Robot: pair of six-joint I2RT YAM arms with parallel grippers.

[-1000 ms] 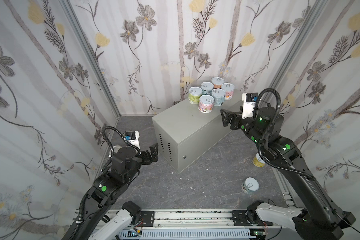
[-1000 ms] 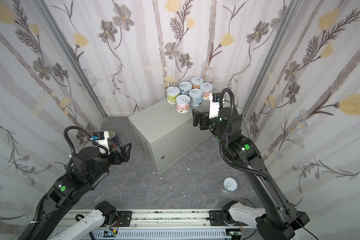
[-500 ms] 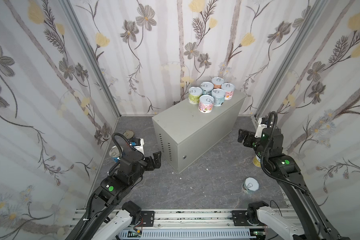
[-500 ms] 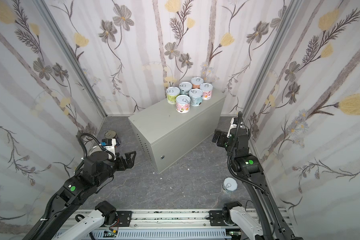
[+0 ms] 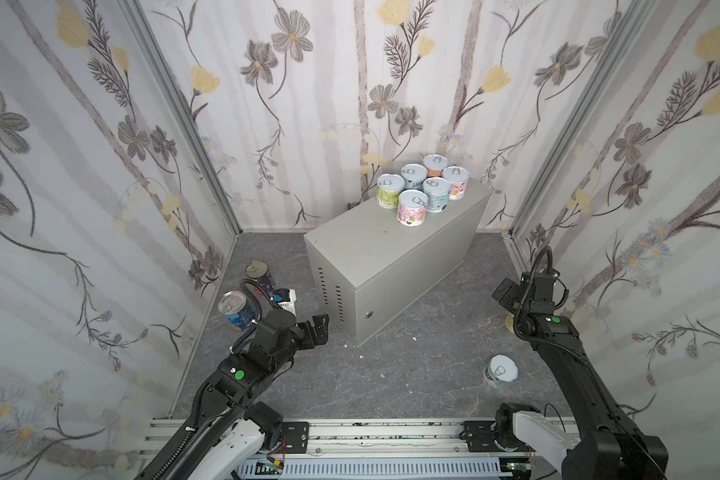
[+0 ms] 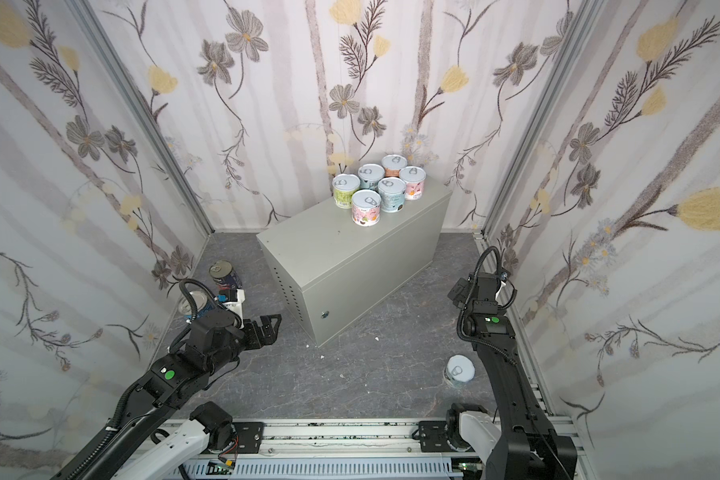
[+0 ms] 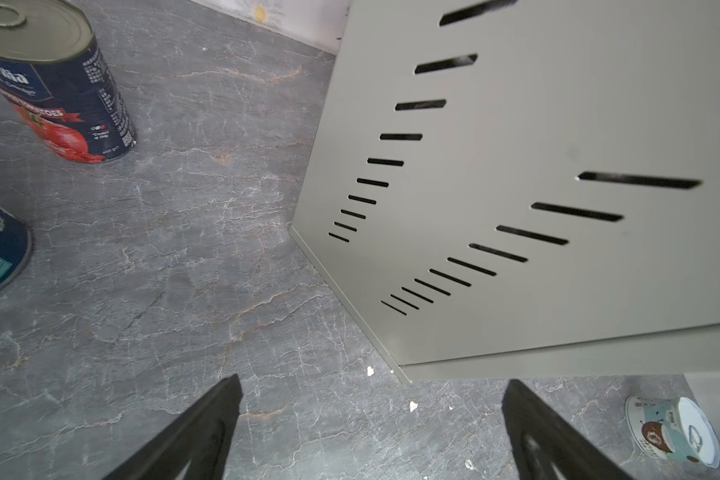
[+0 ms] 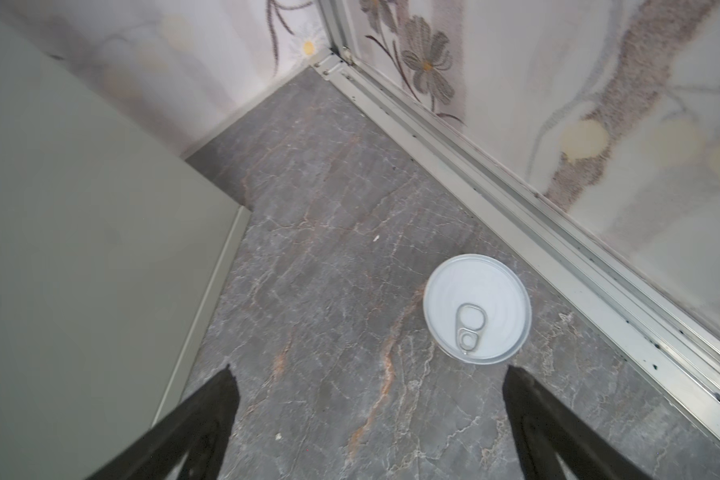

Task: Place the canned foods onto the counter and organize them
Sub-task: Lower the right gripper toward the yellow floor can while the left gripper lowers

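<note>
six short cans [image 5: 435, 193] on the counter [image 5: 375, 257], 1 o'clock end, blue can [image 5: 234, 309] and navy-red can [image 5: 258, 268] on the floor [image 5: 412, 365] at its 9 o'clock, lone short can [image 5: 500, 370] at 4 o'clock, left hand [image 5: 319, 328] and right hand [image 8: 368, 376] wide open, empty

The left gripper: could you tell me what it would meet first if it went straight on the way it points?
Probably the vented end of the counter, near its bottom corner, though depth is unclear.

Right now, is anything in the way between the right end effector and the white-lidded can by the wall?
No, nothing visible. The right end effector is open, and only bare floor lies between it and the can. The counter stands off to the side.
</note>
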